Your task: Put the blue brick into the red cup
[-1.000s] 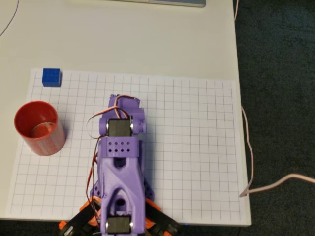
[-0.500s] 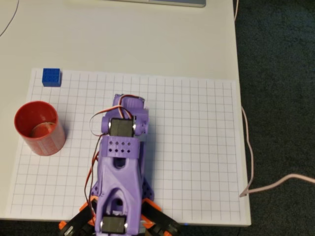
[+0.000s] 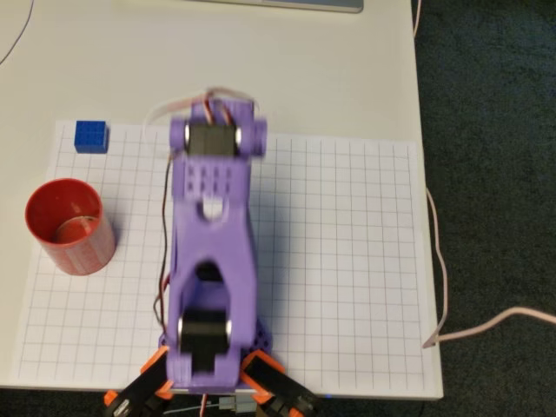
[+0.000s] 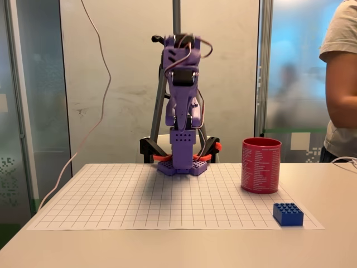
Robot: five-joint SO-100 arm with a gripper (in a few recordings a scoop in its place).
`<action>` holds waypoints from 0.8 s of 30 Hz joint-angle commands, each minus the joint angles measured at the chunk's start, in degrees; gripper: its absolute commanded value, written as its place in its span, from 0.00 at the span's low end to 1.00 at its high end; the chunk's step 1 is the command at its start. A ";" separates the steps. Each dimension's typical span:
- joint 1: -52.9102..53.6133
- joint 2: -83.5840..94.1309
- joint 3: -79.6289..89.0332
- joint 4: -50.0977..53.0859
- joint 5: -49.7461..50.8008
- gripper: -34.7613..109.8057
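Arm: a purple arm (image 3: 211,261) is standing on an orange-trimmed base at the near edge of the grid sheet in the overhead view, and is reaching up over the sheet's middle columns; its upper end is blurred there. In the fixed view (image 4: 181,106) it is rising tall above its base, well clear of the table surface.
Jaws: they are not showing plainly in either picture; I cannot tell whether they are apart or together, and nothing is seen clamped in them.
Blue brick: the blue brick (image 3: 91,136) is lying at the top left corner of the grid sheet in the overhead view, studs up, well apart from the arm. In the fixed view (image 4: 288,214) it is sitting at the front right of the sheet, on the table side nearest the camera.
Red cup: the red cup (image 3: 69,226) is standing upright with its mouth open, near the left edge of the sheet in the overhead view, below the brick and apart from it. In the fixed view (image 4: 261,165) it is standing behind the brick, slightly left of it.
Grid sheet: a white squared sheet (image 3: 347,261) is lying flat on the pale table (image 3: 304,69).
Cable: a pinkish cable (image 3: 443,287) is trailing off the table's right edge.
Person: an arm in a white sleeve (image 4: 341,84) is showing at the right edge of the fixed view.
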 commanded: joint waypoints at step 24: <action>-25.40 -51.50 -26.98 -7.56 -10.81 0.24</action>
